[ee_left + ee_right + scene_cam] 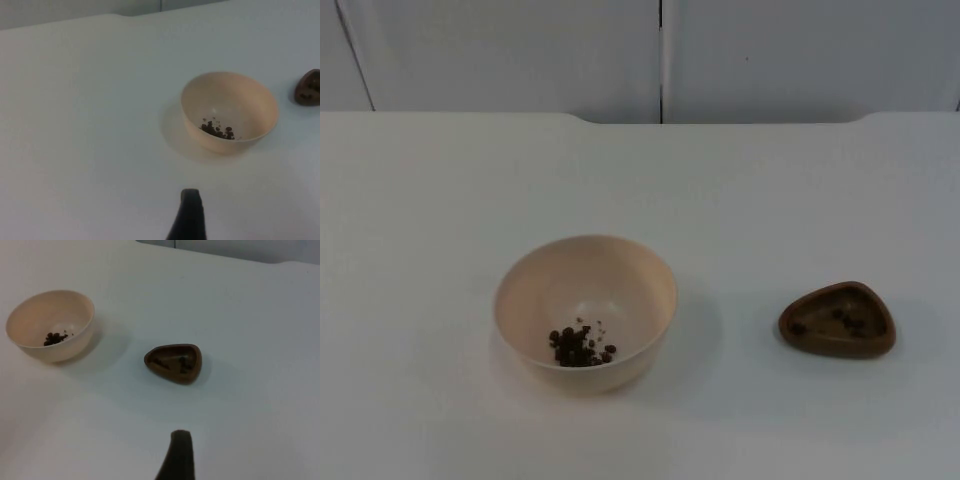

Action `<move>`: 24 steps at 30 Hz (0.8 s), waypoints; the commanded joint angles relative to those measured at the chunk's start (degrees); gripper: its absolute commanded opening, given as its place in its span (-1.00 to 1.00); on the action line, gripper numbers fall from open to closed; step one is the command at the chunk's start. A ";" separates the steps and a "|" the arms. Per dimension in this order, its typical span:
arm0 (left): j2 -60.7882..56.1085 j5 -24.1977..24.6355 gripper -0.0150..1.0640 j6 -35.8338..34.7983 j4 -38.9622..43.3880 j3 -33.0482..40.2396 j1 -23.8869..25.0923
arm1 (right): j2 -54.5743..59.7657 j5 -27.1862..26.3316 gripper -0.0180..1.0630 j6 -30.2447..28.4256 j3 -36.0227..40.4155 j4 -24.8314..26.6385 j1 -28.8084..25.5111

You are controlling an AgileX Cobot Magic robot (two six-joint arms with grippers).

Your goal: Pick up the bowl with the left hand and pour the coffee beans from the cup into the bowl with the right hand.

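A cream bowl (532,296) stands upright on the white table, a little left of centre, with a small heap of coffee beans (580,346) at its bottom. To its right lies a small brown rounded-triangle cup (836,346) with a few beans inside. The left wrist view has my left gripper (189,216) well back from the bowl (227,92), its beans (217,130) and the cup (308,87). The right wrist view has my right gripper (176,455) hanging short of the cup (172,376), with the bowl (50,310) farther off. Neither gripper touches anything.
The white table (440,200) ends at the grey partition wall (520,50) behind. A notch in the table's far edge (720,120) sits at the middle.
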 commanded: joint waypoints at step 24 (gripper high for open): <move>-0.28 0.17 0.97 1.37 0.11 0.33 -0.01 | -0.24 -0.13 0.98 -0.02 0.15 -0.19 -0.22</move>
